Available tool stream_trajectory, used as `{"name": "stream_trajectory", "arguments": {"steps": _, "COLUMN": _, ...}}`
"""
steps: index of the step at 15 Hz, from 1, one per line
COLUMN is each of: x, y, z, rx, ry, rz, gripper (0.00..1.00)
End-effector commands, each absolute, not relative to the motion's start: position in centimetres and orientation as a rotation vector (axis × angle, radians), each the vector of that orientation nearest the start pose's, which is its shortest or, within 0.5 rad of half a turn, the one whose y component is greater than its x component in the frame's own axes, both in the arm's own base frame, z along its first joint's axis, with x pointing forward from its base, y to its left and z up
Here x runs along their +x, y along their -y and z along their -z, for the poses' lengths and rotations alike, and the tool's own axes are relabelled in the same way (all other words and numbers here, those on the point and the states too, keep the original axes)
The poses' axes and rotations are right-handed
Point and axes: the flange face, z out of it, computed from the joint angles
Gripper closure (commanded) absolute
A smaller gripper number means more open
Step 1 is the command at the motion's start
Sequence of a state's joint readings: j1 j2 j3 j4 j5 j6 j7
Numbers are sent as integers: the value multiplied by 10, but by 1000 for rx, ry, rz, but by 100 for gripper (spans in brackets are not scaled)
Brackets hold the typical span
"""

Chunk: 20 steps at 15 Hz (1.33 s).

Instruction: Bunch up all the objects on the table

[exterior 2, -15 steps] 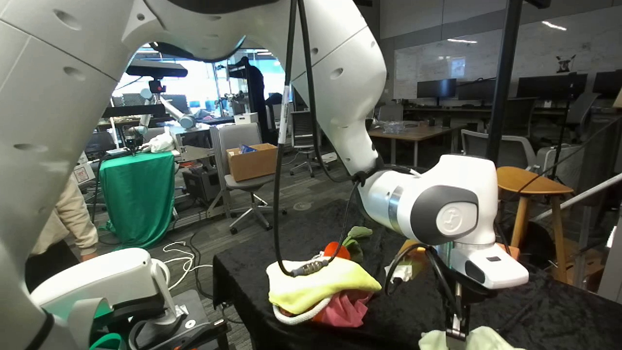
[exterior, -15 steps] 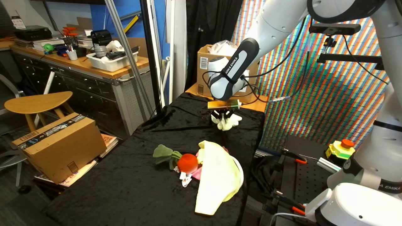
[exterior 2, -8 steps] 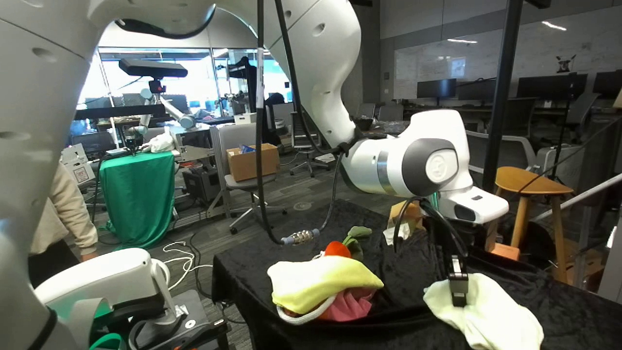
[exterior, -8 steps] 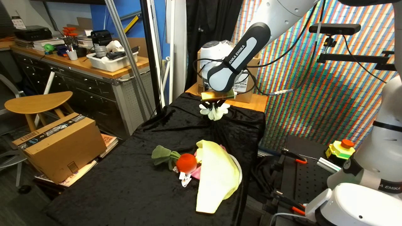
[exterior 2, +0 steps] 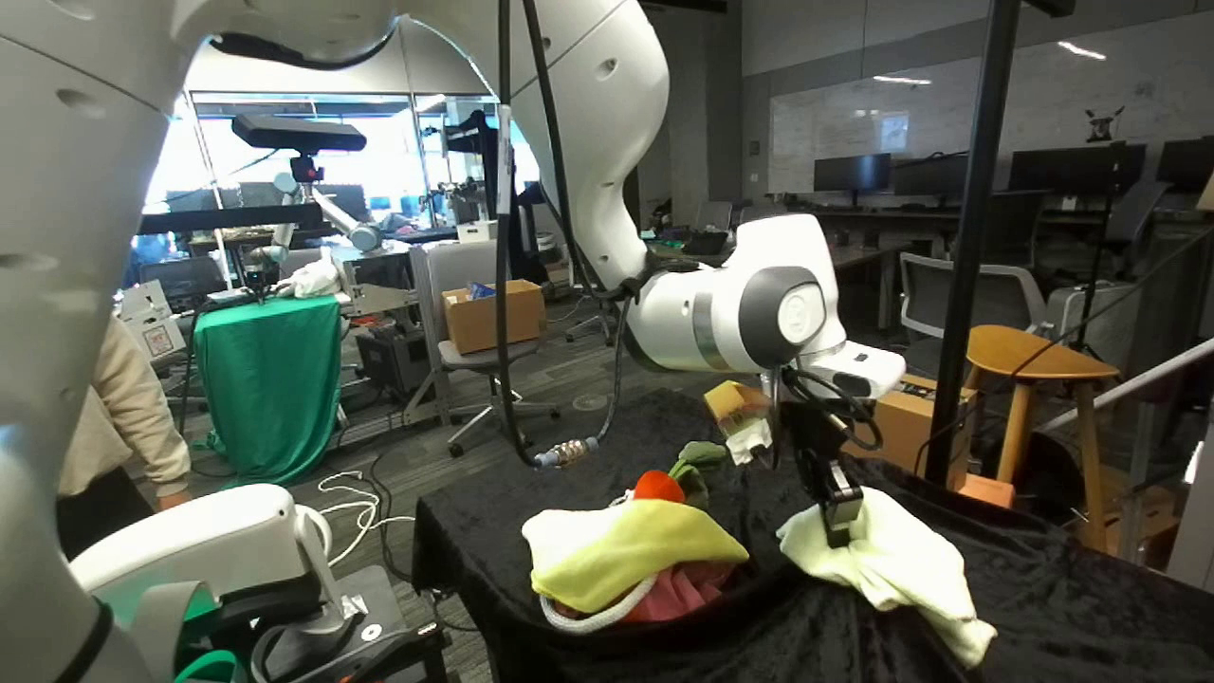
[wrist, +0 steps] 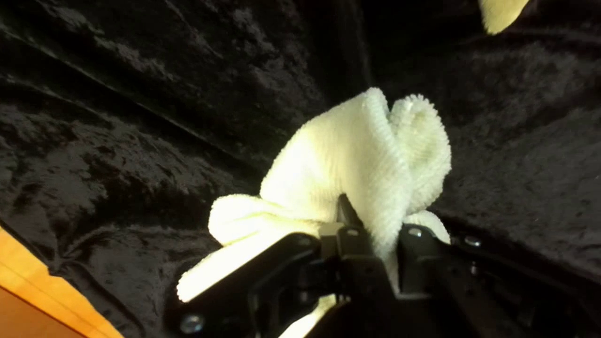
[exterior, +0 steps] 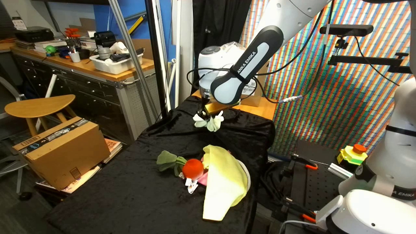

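Shifted since half a second ago: the hand point(wrist: 379, 237) and the white terry cloth point(exterior 2: 901, 550), together, over the black-draped table point(exterior: 136, 201). The hand is clamped on a gathered fold; a loose end trails. Apart lies the heap point(exterior: 216, 182): yellow cloth point(exterior 2: 635, 550) over pink cloth point(exterior 2: 681, 593) and white rope point(exterior 2: 588, 625), red leafy toy point(exterior: 193, 169) alongside. Sound practice: carry high so nothing snags, lower against the heap, release.
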<state>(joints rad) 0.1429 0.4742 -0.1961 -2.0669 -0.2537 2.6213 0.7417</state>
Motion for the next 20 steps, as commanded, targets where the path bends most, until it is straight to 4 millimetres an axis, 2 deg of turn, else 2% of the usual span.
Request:
{"name": "stream_trajectory", "arguments": {"steps": 1, "x": 599, "y": -11, "z": -200, "rx": -3245, "ry": -580, "rz": 225, "gripper": 93}}
{"name": "stream_trajectory", "arguments": {"steps": 4, "x": 602, "y": -40, "z": -186, "rx": -3273, "ry": -310, "rz": 156, "gripper": 93}}
{"name": "stream_trajectory", "arguments": {"steps": 7, "x": 607, "y": -56, "z": -178, "rx": -3277, "ry": -34, "rz": 106, "gripper": 93}}
{"name": "stream_trajectory", "arguments": {"steps": 15, "x": 624, "y": -70, "z": -178, "rx": -3201, "ry": 700, "rz": -4, "gripper": 92}}
{"name": "stream_trajectory", "arguments": {"steps": 18, "x": 621, "y": -79, "z": -181, "rx": -3133, "ry": 952, "rz": -43, "gripper": 91}}
{"name": "stream_trajectory", "arguments": {"steps": 20, "x": 614, "y": -92, "z": -185, "rx": -3061, "ry": 1112, "rz": -40, "gripper": 91}}
